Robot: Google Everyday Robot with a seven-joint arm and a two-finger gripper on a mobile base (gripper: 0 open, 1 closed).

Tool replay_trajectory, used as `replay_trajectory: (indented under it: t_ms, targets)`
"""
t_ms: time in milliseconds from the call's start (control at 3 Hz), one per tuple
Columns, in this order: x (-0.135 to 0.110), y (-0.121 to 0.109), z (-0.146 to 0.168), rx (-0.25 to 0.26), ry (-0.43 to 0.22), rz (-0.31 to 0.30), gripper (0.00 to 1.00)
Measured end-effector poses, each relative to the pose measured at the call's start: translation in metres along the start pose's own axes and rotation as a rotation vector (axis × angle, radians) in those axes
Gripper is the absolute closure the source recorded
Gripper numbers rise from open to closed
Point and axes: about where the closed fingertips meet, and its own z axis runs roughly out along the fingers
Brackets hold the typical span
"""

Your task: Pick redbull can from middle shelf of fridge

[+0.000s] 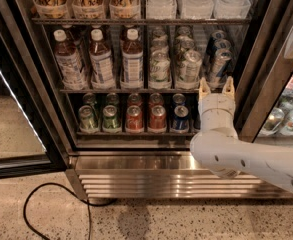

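The redbull can [219,64] is slim, blue and silver, and stands at the front right of the middle shelf [111,90], with more like it in a row behind. My gripper [216,84] points level into the open fridge [136,161], just below and in front of that can. Its two pale fingertips [204,85] stand apart and hold nothing. The wrist covers the right end of the shelf edge.
Pale green-white tall cans [160,68] and white-capped brown bottles [101,59] fill the rest of the middle shelf. Short green, red and blue cans [134,118] sit on the rack below. The dark door frame [263,79] stands right of the gripper. A black cable [61,189] lies on the floor.
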Motion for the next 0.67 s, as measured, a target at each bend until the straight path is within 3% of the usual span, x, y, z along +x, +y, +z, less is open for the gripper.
replay_trajectory:
  t_ms: [333,667]
  targets:
    - [-0.01,-0.0014,0.0428,0.013,-0.011,0.01,0.42]
    - [-0.0059,-0.0013,0.0504,0.016,0.002,0.016,0.42]
